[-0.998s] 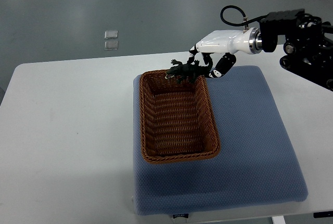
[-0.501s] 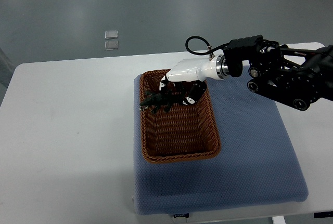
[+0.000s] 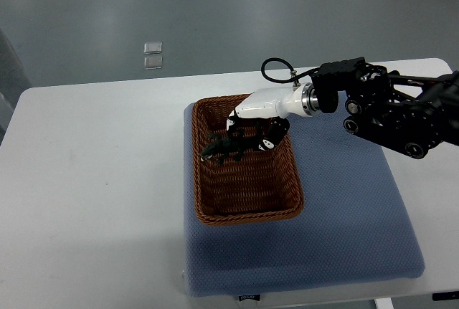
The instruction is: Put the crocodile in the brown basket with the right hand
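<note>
A dark green toy crocodile (image 3: 224, 148) hangs inside the far half of the brown wicker basket (image 3: 204, 208), its head pointing to the left. My right hand (image 3: 252, 131), white with black fingers, is shut on the crocodile's rear end, low over the basket's interior. The black right arm (image 3: 387, 112) comes in from the right edge. I cannot tell whether the crocodile touches the basket floor. The left arm is out of view.
The basket stands on a blue-grey cushion mat (image 3: 344, 216) that lies on a white table (image 3: 93, 194). Grey floor lies beyond the table's far edge, with two small square plates (image 3: 153, 54) on it.
My right hand has carried the crocodile from the basket's far rim leftward into the basket, and it now sits a little lower and nearer the middle.
</note>
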{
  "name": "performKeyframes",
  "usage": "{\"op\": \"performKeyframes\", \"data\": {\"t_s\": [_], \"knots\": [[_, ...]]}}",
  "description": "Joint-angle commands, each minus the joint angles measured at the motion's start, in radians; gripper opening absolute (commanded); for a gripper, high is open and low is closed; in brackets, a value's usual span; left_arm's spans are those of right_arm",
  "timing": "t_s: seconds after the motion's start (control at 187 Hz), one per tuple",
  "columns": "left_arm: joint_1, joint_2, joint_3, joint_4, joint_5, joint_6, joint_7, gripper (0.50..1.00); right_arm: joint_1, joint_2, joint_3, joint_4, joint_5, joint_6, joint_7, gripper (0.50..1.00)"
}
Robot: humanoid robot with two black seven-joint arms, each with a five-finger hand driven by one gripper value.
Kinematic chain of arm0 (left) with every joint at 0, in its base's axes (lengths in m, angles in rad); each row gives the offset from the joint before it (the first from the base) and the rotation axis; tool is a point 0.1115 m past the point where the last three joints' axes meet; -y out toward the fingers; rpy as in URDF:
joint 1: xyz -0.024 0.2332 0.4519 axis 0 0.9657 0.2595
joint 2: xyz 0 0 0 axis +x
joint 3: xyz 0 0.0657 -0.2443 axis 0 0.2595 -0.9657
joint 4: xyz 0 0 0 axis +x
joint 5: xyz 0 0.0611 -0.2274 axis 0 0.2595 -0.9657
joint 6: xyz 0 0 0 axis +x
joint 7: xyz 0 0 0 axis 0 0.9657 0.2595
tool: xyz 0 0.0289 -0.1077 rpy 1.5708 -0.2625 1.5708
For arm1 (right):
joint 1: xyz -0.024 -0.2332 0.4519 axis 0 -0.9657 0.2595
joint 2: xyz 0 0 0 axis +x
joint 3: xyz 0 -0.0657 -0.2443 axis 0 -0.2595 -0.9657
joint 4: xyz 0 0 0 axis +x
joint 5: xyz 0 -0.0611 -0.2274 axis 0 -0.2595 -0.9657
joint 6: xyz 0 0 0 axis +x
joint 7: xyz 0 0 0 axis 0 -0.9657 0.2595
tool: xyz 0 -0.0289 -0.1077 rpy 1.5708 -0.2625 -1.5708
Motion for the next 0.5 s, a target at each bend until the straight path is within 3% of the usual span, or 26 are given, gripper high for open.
{"op": "performKeyframes", "data": {"t_s": [0.0,0.283,0.357,0.496], "knots": [[0.001,0.000,0.000,0.000,0.000,0.000,0.000,1.000,0.004,-0.004,0.001,0.000,0.002,0.001,0.000,0.819],[-0.001,0.000,0.001,0.000,0.000,0.000,0.000,1.000,0.005,-0.019,0.016,0.000,0.015,0.001,0.000,0.862],[0.001,0.000,0.000,0.000,0.000,0.000,0.000,1.000,0.010,-0.038,0.027,0.000,0.022,-0.005,0.005,0.905],[0.001,0.000,0.001,0.000,0.000,0.000,0.000,1.000,-0.006,-0.078,0.105,-0.001,0.080,-0.011,0.008,0.913]]}}
